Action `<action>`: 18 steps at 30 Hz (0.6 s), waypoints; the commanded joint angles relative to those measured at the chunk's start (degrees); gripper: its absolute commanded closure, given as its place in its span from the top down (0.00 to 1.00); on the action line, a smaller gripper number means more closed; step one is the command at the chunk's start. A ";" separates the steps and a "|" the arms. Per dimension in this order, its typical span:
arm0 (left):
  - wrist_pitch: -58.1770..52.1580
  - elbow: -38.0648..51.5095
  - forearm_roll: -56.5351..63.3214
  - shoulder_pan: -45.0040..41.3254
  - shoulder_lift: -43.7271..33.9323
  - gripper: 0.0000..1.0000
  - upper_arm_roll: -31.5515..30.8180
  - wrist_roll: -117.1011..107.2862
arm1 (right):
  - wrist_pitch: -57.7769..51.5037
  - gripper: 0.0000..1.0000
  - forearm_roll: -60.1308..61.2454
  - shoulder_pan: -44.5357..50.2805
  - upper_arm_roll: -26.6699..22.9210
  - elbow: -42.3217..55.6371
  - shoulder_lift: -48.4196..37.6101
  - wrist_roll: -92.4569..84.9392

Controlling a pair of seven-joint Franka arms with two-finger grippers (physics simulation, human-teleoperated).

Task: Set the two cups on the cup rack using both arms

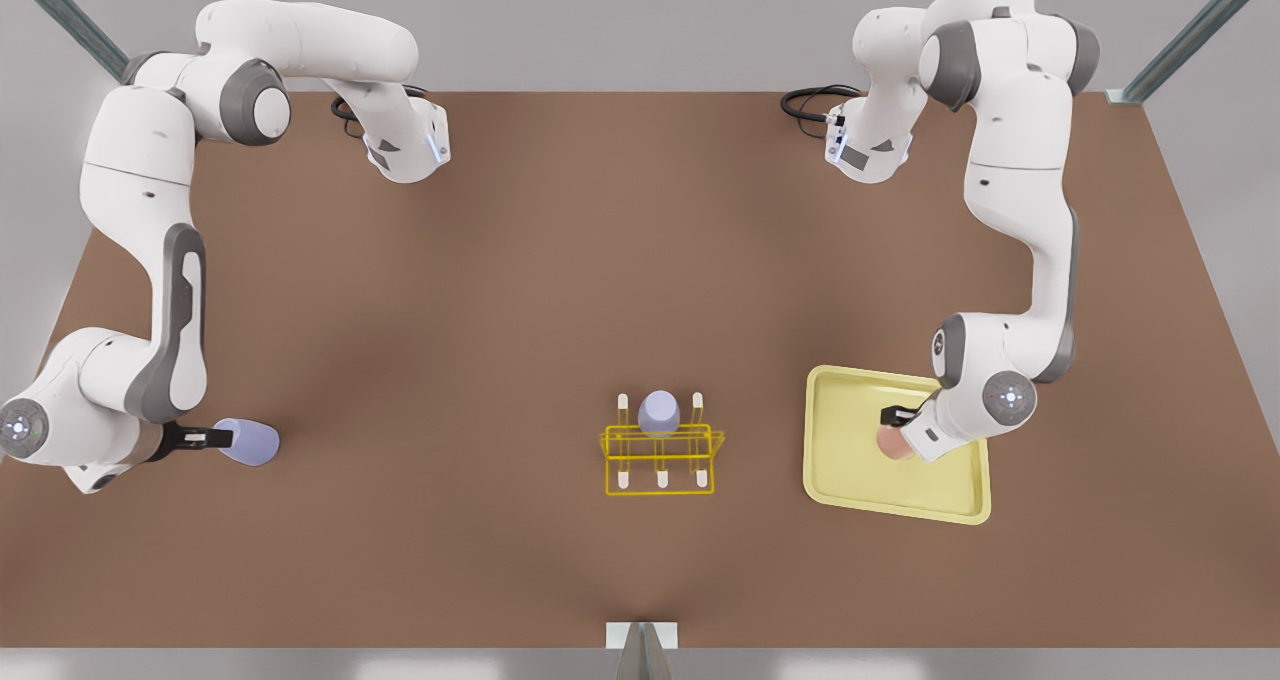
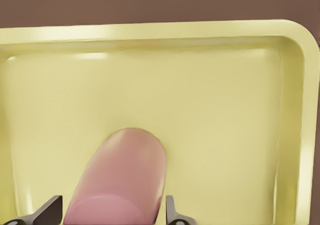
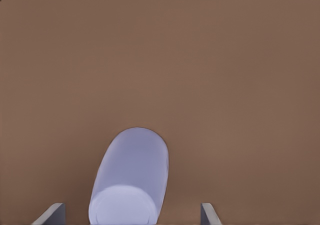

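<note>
A brown table [image 1: 560, 290] is seen from above in the front view, with a white arm at each side. The left gripper [image 1: 893, 422], carried by the arm on the front view's right, is positioned over the pale-yellow tray [image 1: 850, 480], where the pink cup [image 1: 893, 443] is found. In the left wrist view the pink cup [image 2: 120, 185] is seen between the two dark fingertips [image 2: 172, 212], which are set close against its sides; whether it is actually pinched cannot be told with certainty, though the fingers appear closed onto it, and the tray [image 2: 295, 110] floor and its raised rim are seen beyond it. The right gripper [image 1: 205, 439], carried by the arm on the front view's left, is placed low near the table's edge on that side, with a lavender cup [image 1: 248, 442] at its tips. In the right wrist view that lavender cup [image 3: 131, 182] is shown between the fingertips [image 3: 207, 215], which are spread wider than the cup, with a clear gap on one side, so the fingers are judged to be open around it. The yellow cup rack [image 1: 660, 450] is set near the middle of the table, between the two grippers and just beside the tray. A second lavender cup [image 1: 659, 412] is seated on the rack's far row of white-tipped pegs, between two bare pegs.
</note>
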 commanded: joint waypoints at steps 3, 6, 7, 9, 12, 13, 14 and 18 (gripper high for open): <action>1.35 0.03 -0.04 0.00 0.34 1.00 -0.54 5.83 | 0.48 1.00 -0.07 0.14 0.14 -1.15 0.05 -1.58; 1.09 0.03 -0.12 0.00 0.42 1.00 -0.54 5.75 | 0.83 1.00 -0.25 0.14 0.14 -2.55 -0.04 -1.93; 1.09 0.03 -0.12 0.00 0.42 1.00 -0.54 5.66 | 0.83 1.00 -0.34 0.14 0.05 -2.82 -0.04 -2.02; 1.18 0.03 -0.12 0.09 0.77 1.00 -0.54 5.75 | 1.62 1.00 0.02 0.14 0.05 -4.31 -0.04 -1.84; 1.09 -0.06 -0.21 0.00 0.86 1.00 -0.54 5.66 | 6.01 1.00 0.10 0.40 0.05 -5.98 -0.22 -0.70; 1.09 -0.06 -0.21 0.00 0.95 1.00 -0.54 5.66 | 8.03 1.00 0.10 0.23 0.05 -7.21 -0.57 -0.61; 1.00 -0.06 -0.21 0.00 0.95 1.00 -0.63 5.66 | 10.22 1.00 0.10 0.05 0.05 -7.56 -0.57 -0.70; 1.26 0.03 -0.21 0.09 1.30 1.00 -0.80 5.66 | 12.60 1.00 0.19 -0.12 0.14 -8.70 -0.66 -0.61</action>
